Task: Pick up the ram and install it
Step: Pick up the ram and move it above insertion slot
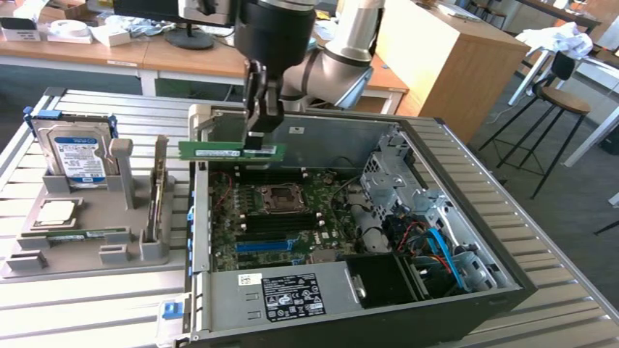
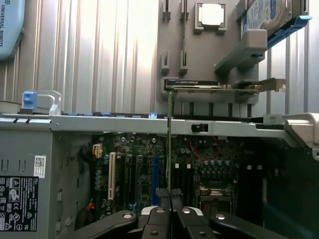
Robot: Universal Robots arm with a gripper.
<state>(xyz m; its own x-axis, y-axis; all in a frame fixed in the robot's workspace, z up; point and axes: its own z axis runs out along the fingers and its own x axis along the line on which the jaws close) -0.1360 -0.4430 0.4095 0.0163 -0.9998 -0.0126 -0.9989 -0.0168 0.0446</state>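
Observation:
The ram [image 1: 217, 151] is a long green stick with a pale label, hanging level in the air over the far left rim of the open computer case [image 1: 464, 210]. My gripper [image 1: 259, 143] is shut on it near its end toward the exterior view's right. In the wrist view the ram [image 2: 169, 144] appears edge-on as a thin line running out from between my fingertips [image 2: 170, 196]. Beneath it lies the motherboard [image 1: 280, 217] with its processor socket [image 1: 275, 197] and dark memory slots [image 1: 290, 223].
At the exterior view's left, a grey fixture [image 1: 145, 250] holds a hard drive [image 1: 77, 156], a silver processor chip [image 1: 56, 212], an expansion card on edge [image 1: 159, 188] and another green stick [image 1: 77, 234]. The case's power supply [image 1: 280, 293] and cable bundle [image 1: 425, 243] flank the motherboard.

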